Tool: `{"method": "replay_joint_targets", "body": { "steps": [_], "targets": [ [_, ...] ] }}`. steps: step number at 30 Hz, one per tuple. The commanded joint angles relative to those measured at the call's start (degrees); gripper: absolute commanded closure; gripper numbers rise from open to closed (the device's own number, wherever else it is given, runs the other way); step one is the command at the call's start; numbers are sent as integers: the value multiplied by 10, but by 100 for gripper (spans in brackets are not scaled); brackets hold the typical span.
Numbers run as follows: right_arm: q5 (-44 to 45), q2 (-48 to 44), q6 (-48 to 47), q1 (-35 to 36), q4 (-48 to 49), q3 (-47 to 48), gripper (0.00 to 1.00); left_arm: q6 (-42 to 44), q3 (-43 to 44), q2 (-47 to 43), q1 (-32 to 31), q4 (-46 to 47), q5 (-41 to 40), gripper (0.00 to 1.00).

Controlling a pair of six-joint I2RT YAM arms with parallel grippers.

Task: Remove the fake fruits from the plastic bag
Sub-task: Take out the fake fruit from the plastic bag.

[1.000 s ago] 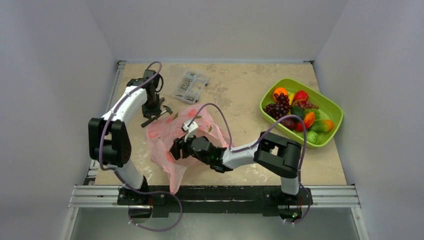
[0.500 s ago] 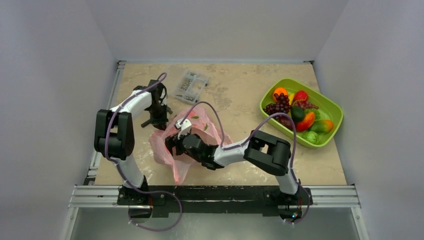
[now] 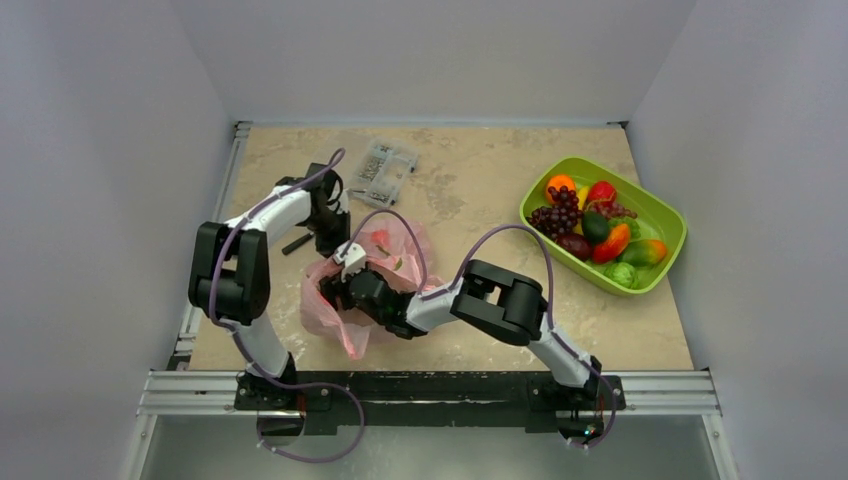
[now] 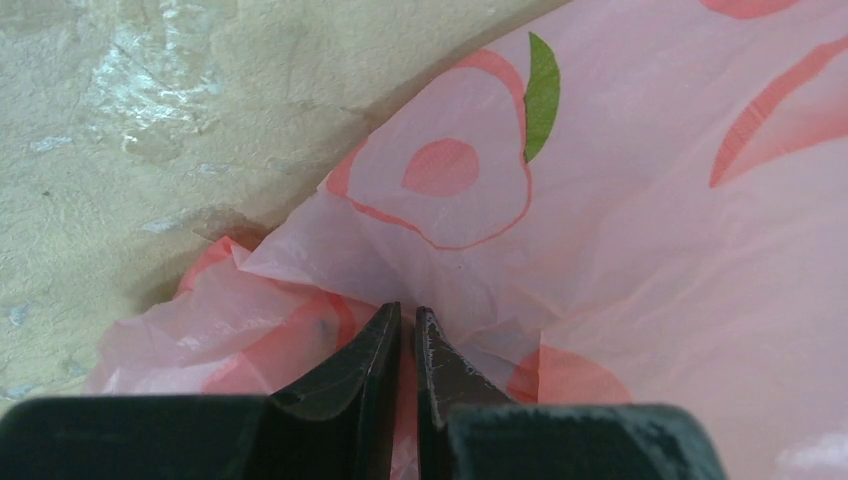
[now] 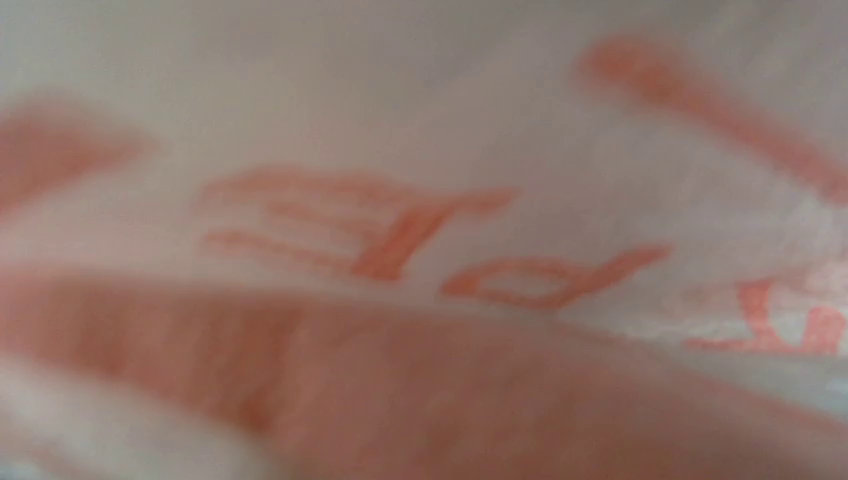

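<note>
Top view: the plastic bag (image 3: 392,262) is seen crumpled on the surface (image 3: 470,195), left of centre, nr. the arm bases. The fake fruits (image 3: 595,225) are heaped in a lime-green tray (image 3: 672,216) at far right, well apart from the bag. A clear box of screws (image 3: 381,172) is placed beyond the bag. The left gripper (image 3: 338,243) is set at the bag's far-left edge. The right gripper (image 3: 333,291) is sunk into the bag's mouth, and its state cannot be told. Left wrist view: the left gripper (image 4: 408,312) is clamped on a fold of pink film (image 4: 620,220), w/ fingers nearly touching. Right wrist view: only blurred pink film (image 5: 420,150) w/ red print is shown.
</note>
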Motion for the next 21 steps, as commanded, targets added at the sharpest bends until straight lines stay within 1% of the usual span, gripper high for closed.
{"method": "replay_joint_targets", "body": {
  "steps": [1,3,4,8,9,10,11,13,15,17,18,21],
  "targets": [
    [55,-10,-38,-4,20,15,44,1,-3,-32,-1,7,35,90],
    [58,-22,-47,-4,35,-8,56,0,-3,-40,-1,7,38,88],
    [58,-32,-50,-4,44,-24,62,0,-1,-47,-1,5,30,84],
    [59,-91,-52,-4,58,-92,88,4,3,-100,2,-2,-18,56],
    [58,-103,-52,-4,56,-108,95,5,6,-117,3,-5,-12,51],
    [55,-116,-48,-4,53,-122,100,4,10,-133,6,-8,-5,47],
    [47,-128,-42,-4,50,-137,100,-1,8,-155,9,-9,-5,42],
    [38,-151,-31,-3,42,-163,100,-18,-6,-200,12,-9,-35,33],
    [29,-176,-20,-3,34,-184,100,-46,-22,-248,13,-20,-65,27],
    [17,-198,-13,-4,25,-199,100,-76,-57,-290,13,-20,-60,21],
    [5,-207,-9,-4,20,-205,100,-92,-83,-311,14,-12,-44,19],
    [0,-233,-1,-4,9,-221,100,-138,-158,-387,15,6,-21,18]
  ]
}}
